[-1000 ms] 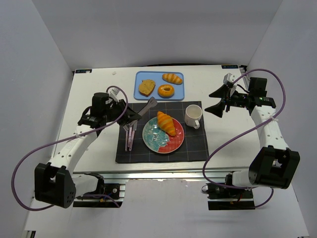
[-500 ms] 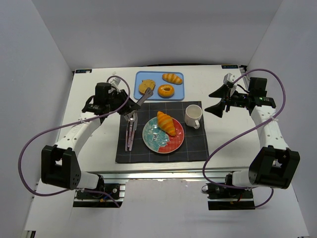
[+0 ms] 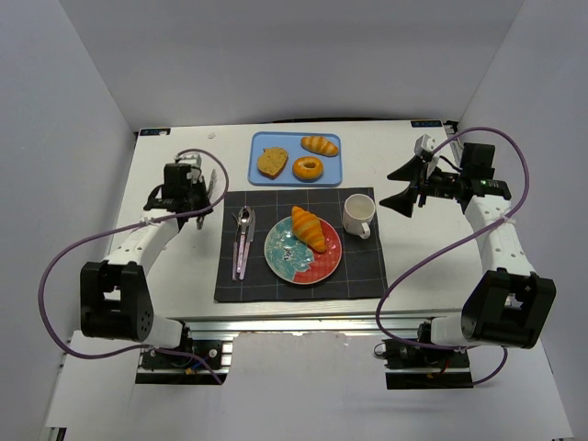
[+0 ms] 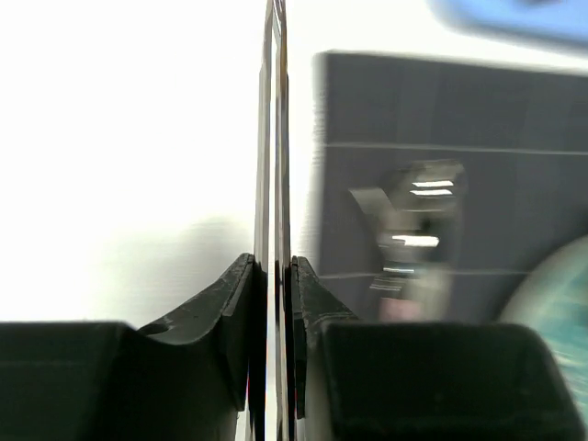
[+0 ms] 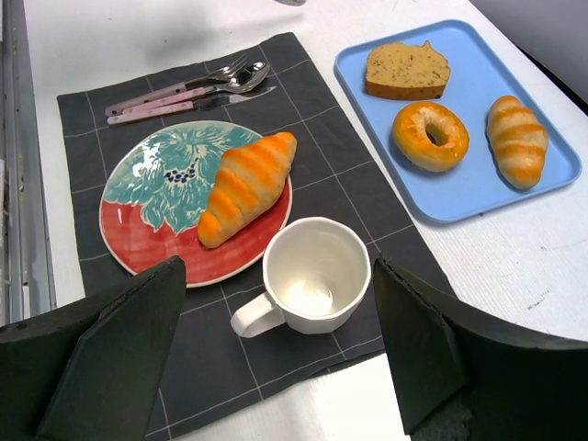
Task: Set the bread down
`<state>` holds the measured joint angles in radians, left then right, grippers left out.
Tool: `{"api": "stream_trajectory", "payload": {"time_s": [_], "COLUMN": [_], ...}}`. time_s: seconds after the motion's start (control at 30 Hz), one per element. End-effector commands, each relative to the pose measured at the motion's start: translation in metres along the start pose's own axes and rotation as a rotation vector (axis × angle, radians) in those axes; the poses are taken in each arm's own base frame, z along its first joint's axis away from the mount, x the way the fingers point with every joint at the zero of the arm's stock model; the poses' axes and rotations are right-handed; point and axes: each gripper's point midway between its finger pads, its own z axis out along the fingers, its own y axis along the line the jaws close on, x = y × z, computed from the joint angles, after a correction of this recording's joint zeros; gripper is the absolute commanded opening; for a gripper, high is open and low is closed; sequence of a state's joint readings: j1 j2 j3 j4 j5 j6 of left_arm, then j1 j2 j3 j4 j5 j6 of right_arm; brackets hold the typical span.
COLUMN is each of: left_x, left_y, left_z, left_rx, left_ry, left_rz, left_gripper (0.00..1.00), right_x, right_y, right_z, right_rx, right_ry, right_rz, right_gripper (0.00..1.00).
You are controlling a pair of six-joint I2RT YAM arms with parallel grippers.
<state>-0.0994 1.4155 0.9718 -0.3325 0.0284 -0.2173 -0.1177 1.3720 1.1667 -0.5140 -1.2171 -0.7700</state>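
Note:
The bread (image 3: 309,228), a golden-orange croissant with darker ridges, lies on the red and teal plate (image 3: 322,268) in the middle of the dark mat. It also shows in the right wrist view (image 5: 246,186), across the plate (image 5: 147,243). No gripper touches it. My left gripper (image 3: 209,195) is left of the mat's far left corner, its jaws closed on metal tongs. My right gripper (image 3: 404,188) hangs open and empty right of the white cup (image 3: 358,216), above it in the wrist view (image 5: 278,276).
A blue tray (image 3: 285,142) behind the mat holds a bread slice (image 3: 272,162), a ring doughnut (image 3: 307,168) and a small striped roll (image 3: 320,145). Fork, spoon and knife (image 3: 242,241) lie on the mat (image 3: 358,266) left of the plate. White walls enclose the table.
My left gripper has drawn back from the mat's far edge near the tray to the bare table left of the mat. The bread and the right arm have not moved.

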Motion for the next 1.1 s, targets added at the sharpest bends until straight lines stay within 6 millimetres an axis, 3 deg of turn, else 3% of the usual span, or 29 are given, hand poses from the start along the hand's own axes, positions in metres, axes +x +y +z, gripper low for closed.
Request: {"api": "stream_trajectory", "payload": {"time_s": [0.0,0.03,0.07,0.23,0.33,0.37,0.47,0.53,0.6,0.7,0.83,0.87,0.93,1.0,1.07], "left_x": [-0.010,-0.003,0.006,0.030,0.048,0.053,0.060,0.063,0.062,0.058,0.037,0.022,0.012,-0.012,-0.019], "left_y": [0.056,0.061,0.083,0.106,0.105,0.105,0.109,0.112,0.116,0.120,0.115,0.110,0.102,0.089,0.074], "left_z": [0.012,0.019,0.028,0.052,0.065,0.067,0.074,0.074,0.071,0.059,0.035,0.023,0.009,-0.011,-0.023], "left_rx": [-0.174,-0.163,-0.192,-0.183,-0.147,-0.144,-0.154,-0.164,-0.180,-0.199,-0.202,-0.197,-0.176,-0.123,-0.062], "left_ry": [-0.091,-0.081,-0.050,-0.018,0.038,0.053,0.063,0.072,0.067,0.063,0.005,-0.048,-0.090,-0.185,-0.236], "left_rz": [0.147,0.143,0.114,0.072,0.058,0.050,0.027,0.015,0.000,-0.026,-0.059,-0.073,-0.111,-0.123,-0.192], "left_gripper": [0.08,0.08,0.08,0.08,0.24,0.35,0.43,0.65,0.84,0.98,0.98,0.98,0.98,0.98,0.98], "right_x": [-0.009,-0.007,-0.009,-0.010,-0.011,-0.011,-0.012,-0.012,-0.012,-0.010,-0.008,-0.003,-0.002,-0.007,-0.010], "right_y": [-0.006,-0.006,-0.008,-0.011,-0.015,-0.016,-0.016,-0.016,-0.018,-0.029,-0.064,-0.079,-0.086,-0.088,-0.089], "right_z": [-0.001,-0.001,-0.001,-0.002,-0.004,-0.004,-0.005,-0.006,-0.007,-0.013,-0.027,-0.038,-0.043,-0.047,-0.045], "right_rx": [0.000,-0.001,0.000,0.012,0.036,0.039,0.048,0.057,0.075,0.161,0.413,0.522,0.586,0.607,0.613], "right_ry": [-0.013,-0.007,-0.007,0.008,0.022,0.026,0.032,0.038,0.053,0.096,0.144,0.174,0.186,0.180,0.147], "right_rz": [-0.037,-0.034,-0.043,-0.039,-0.033,-0.030,-0.027,-0.024,-0.005,0.067,0.254,0.284,0.326,0.320,0.299], "right_gripper": [0.87,0.87,0.87,0.87,0.87,0.87,0.87,0.87,0.89,0.89,0.90,0.89,0.89,0.89,0.89]}}
